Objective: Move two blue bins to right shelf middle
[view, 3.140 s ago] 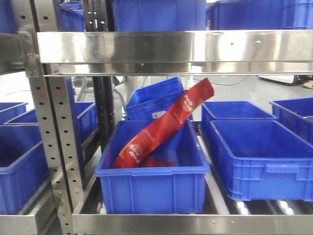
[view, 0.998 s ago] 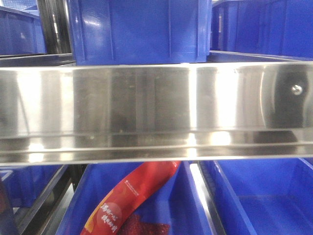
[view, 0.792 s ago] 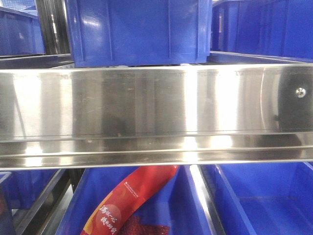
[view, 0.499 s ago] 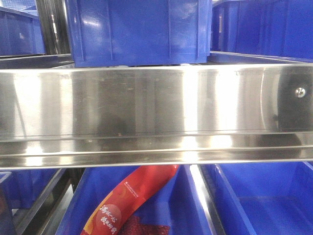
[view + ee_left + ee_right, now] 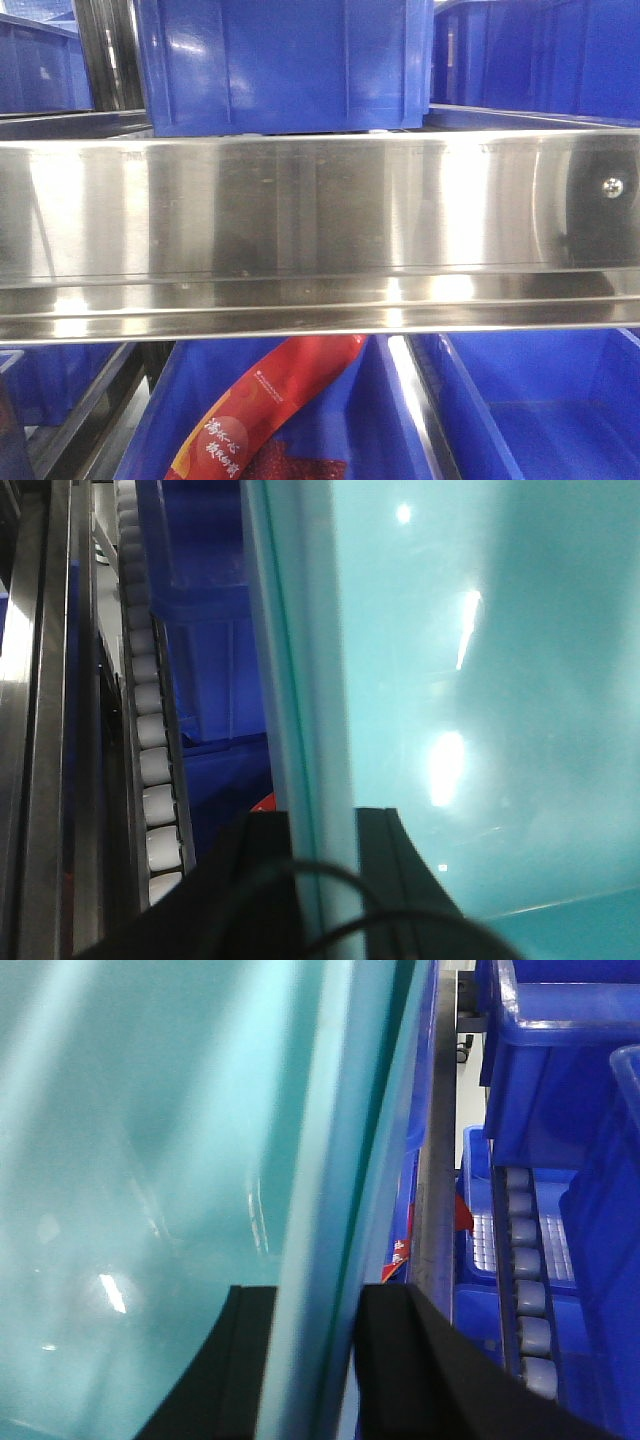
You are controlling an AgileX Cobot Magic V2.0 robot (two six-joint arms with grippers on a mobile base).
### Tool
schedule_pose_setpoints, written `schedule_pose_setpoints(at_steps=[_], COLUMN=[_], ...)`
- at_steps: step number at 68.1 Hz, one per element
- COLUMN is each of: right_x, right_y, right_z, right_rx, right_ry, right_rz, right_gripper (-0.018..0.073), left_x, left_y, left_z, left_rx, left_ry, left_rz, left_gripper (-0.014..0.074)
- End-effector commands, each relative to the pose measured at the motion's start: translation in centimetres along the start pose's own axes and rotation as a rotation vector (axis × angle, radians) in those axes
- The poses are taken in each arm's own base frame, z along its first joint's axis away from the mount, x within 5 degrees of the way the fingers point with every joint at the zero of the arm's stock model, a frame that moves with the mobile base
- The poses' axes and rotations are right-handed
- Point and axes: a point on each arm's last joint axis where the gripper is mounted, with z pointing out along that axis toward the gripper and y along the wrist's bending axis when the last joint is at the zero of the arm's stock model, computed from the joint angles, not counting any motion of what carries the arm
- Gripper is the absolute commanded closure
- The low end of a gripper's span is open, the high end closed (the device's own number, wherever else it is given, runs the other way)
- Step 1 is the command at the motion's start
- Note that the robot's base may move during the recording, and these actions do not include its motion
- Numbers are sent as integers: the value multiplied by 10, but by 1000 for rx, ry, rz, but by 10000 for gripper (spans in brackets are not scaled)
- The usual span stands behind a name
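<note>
Across the front view a steel shelf rail [image 5: 320,235] fills the middle, a blue bin [image 5: 285,65] sitting on the level above it. Below, a lower bin [image 5: 200,400] holds a red packet [image 5: 270,400]. Left gripper [image 5: 325,880] fingers straddle and clamp one bin wall [image 5: 300,680]; right gripper [image 5: 315,1360] fingers clamp the opposite wall [image 5: 330,1160].

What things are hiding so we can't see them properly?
- Red bag: front view, its top is hidden behind the steel rail and its bottom is cut off.
- Bin held by the left fingers: left wrist view, too close, only a wall shows.
- Right wrist view: likewise, only the wall between the right fingers.
</note>
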Motion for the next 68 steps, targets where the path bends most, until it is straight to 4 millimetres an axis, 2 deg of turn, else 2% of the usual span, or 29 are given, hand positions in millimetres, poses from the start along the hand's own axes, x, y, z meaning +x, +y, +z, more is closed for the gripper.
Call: schedule_pose_setpoints(at_steps=[1, 24, 40, 55, 68], right_x=[-11, -11, 5, 17, 35], right_y=[2, 2, -1, -4, -6], right_z=[-10, -9, -9, -5, 13], right_rx=[-30, -29, 11, 36, 51], right_ry=[-104, -100, 76, 181, 271], right_rz=[16, 16, 17, 16, 13], right_gripper=[715, 715, 715, 715, 715], left_x=[-11, -11, 7, 7, 16], left_y=[-10, -10, -9, -7, -3], left_z=[-18, -18, -18, -18, -6], left_rx=[81, 81, 64, 40, 19], left_ry=[-119, -117, 80, 78, 128], left_rz=[-17, -17, -9, 1, 1], left_gripper=[707, 707, 707, 707, 707])
